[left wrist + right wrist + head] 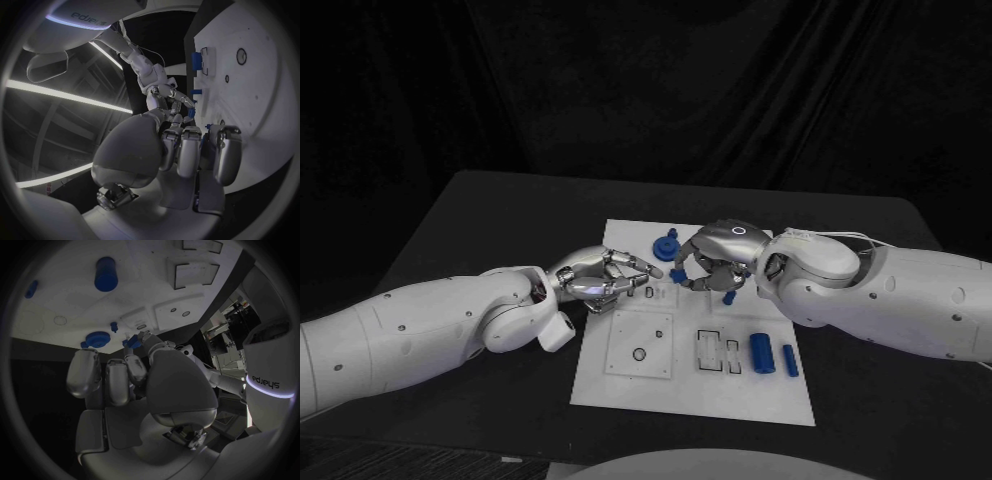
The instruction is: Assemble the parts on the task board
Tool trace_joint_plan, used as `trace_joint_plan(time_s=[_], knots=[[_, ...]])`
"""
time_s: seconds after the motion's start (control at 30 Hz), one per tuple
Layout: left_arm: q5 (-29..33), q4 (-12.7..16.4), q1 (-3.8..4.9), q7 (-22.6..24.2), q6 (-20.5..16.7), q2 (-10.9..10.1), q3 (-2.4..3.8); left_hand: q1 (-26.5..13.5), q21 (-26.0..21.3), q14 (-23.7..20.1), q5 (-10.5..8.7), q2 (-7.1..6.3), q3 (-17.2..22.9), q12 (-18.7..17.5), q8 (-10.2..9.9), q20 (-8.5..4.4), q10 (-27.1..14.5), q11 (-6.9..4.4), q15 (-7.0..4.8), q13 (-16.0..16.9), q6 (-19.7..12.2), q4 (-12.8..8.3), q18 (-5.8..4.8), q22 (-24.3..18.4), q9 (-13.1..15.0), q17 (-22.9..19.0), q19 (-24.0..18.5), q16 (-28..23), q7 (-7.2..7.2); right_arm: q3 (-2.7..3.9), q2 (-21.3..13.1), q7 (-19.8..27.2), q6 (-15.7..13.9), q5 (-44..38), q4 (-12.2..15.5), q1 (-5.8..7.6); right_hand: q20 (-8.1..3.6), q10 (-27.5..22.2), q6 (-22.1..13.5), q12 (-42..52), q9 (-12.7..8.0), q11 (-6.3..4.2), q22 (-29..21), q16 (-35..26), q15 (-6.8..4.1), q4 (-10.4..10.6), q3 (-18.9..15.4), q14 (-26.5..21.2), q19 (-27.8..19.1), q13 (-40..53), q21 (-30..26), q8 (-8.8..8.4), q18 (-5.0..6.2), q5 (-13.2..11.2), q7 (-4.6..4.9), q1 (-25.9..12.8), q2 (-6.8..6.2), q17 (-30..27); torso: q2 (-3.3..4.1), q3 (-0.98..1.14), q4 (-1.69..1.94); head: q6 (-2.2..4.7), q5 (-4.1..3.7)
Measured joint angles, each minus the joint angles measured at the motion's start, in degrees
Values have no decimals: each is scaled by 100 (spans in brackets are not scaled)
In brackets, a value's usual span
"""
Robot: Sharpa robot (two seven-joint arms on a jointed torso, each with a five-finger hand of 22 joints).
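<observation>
Right hand [718, 252] above the task board's [776, 400] far edge, fingertips pinching a small blue part [730, 296], long axis near upright. Left hand [606, 274] at its 9 o'clock, fingers curled together; anything held cannot be told. Round blue part [668, 243] at 12 o'clock of both hands. 2 blue cylinders [763, 352] lying lengthwise at 5 o'clock, bare board beyond.
</observation>
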Motion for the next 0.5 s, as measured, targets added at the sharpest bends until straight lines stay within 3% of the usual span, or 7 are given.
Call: trace_joint_plan(time_s=[0.13, 0.2, 0.23, 0.5], knots=[[-23, -45, -22, -101, 92, 63, 0, -24, 0, 0, 0, 24, 56, 1, -29, 18, 0, 0, 0, 0, -53, -25, 1, 0, -8, 0, -48, 0, -13, 0, 1, -1, 9, 0, 0, 0, 0, 1, 1, 0, 0, 1, 0, 0, 0, 9, 9, 0, 0, 0, 0, 37, 0, 0, 0, -8, -8, 0, 1, 0, -3, -7, 0], [-32, -61, -26, -147, 132, 88, 0, -24, 0, 0, 0, 24, 63, 1, -62, 11, 0, 0, 0, 1, -61, -32, 1, 0, -15, 0, -54, 0, -22, 0, 2, -2, 16, 0, 0, -1, 4, 66, 48, 1776, 3, 17, -1, 0, 18, 25, 24, -8, -4, 826, 0, 79, 0, 0, 1, -37, -37, 0, 1, 1, -3, -8, 0], [-34, -68, -28, -162, 147, 96, 0, -24, 0, 0, 0, 24, 63, 1, -64, 11, 0, 0, 1, 0, -61, -32, 1, 0, -15, 0, -54, 0, -22, 0, 3, -2, 19, 0, 0, -1, 20, 67, 56, 2094, 3, 17, -1, 0, 35, 24, 24, -4, -20, 904, 0, 77, 0, 0, 8, -38, -37, 0, 1, 1, -3, -9, -3], [-51, -130, -58, -266, 241, 177, 1, -24, -22, 0, 0, 24, 134, 1, -115, -9, 0, 0, 1, 1, -137, -71, 2, -1, -26, -1, -117, 0, -27, 0, 19, -2, 47, 0, -6, -10, 21, 67, 62, 2290, 3, 16, -1, 0, 35, 59, 59, -4, -21, 954, 0, 26, 0, -1, 2, -76, 1, 5, -3, 3, 2, -24, -19]])
